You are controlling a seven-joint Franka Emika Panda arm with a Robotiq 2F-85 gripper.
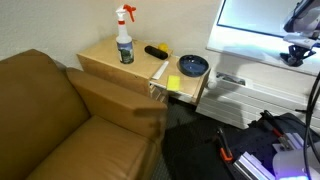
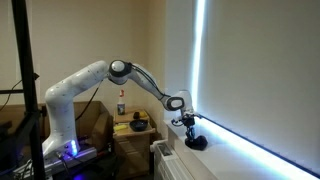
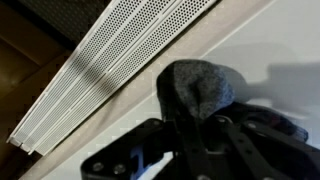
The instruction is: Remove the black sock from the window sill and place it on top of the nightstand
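The black sock (image 3: 200,88) lies bunched on the white window sill (image 3: 120,130), under the bright window. My gripper (image 3: 205,135) is down over it, and the fingers are closed on the sock's fabric, which rises in a peak between them. In both exterior views the gripper (image 2: 186,124) (image 1: 297,45) is at the sill with the sock (image 2: 196,143) (image 1: 291,60) just beneath it, still touching the sill. The wooden nightstand (image 1: 105,62) (image 2: 128,140) stands below, next to the sill.
On the nightstand are a spray bottle (image 1: 124,38), a small black and yellow object (image 1: 156,51) and a dark bowl (image 1: 193,66). A yellow sponge (image 1: 174,83) lies at its edge. A brown sofa (image 1: 60,120) stands beside it. A perforated vent grille (image 3: 120,60) runs along the sill.
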